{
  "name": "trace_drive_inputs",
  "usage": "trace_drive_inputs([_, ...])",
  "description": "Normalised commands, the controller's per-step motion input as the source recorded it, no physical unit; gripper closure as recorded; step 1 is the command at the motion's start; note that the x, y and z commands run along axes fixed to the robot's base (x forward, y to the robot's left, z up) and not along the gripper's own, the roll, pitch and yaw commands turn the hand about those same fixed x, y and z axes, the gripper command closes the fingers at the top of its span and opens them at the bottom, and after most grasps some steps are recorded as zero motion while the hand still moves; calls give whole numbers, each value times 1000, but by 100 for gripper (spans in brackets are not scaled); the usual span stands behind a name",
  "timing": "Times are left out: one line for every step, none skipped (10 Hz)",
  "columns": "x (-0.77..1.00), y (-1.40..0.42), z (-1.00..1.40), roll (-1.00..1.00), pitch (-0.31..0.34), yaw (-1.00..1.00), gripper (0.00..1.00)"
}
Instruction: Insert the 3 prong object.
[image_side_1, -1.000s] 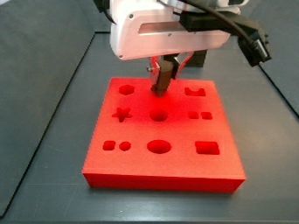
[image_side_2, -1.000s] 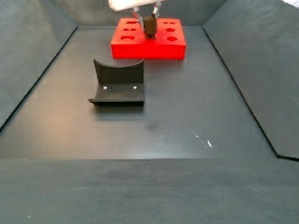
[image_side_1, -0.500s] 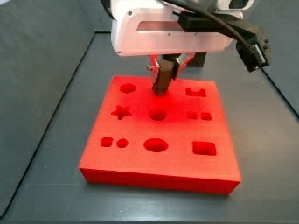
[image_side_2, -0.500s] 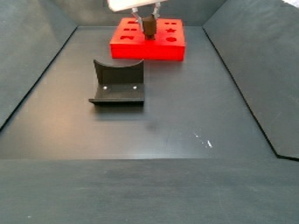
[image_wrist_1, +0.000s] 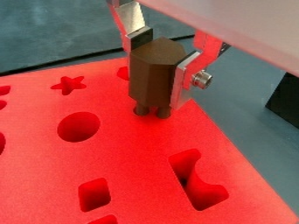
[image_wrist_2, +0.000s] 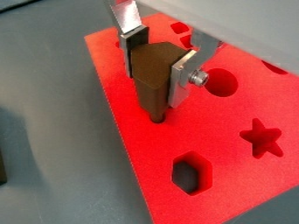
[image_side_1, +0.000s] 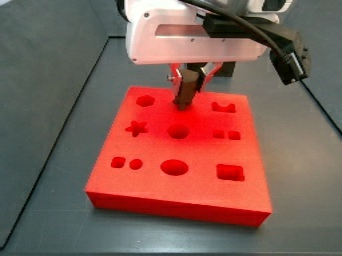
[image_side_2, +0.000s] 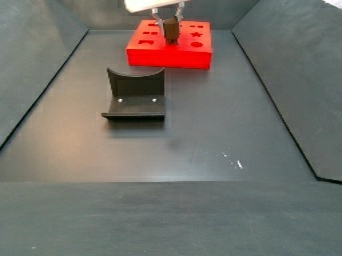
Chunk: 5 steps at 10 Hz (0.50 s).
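Note:
My gripper is shut on the 3 prong object, a dark-brown upright piece with short round prongs at its lower end. It also shows in a wrist view and in both side views. The prongs hang just above, or touch, the top of the red board near its far edge. The board has shaped holes: a star, round holes, a square and a row of small holes. I cannot tell whether the prongs touch the board.
The dark L-shaped fixture stands on the dark floor, well away from the red board. Dark walls rise along the floor's sides in a side view.
The red board and the gripper sit very slightly differently in a side view; the gripper with the piece has barely moved.

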Motion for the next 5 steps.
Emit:
trace_drive_inputs([37,29,-514,-316,31,0,100])
trace_drive_inputs([57,0,-23,-79,61,0,100])
trace_drive_inputs([0,0,-23,-4,-41,0,100])
trace_drive_inputs([0,0,-283,-167,-199,0,100])
trace_drive_inputs([0,0,-534,-73,-201,0,100])
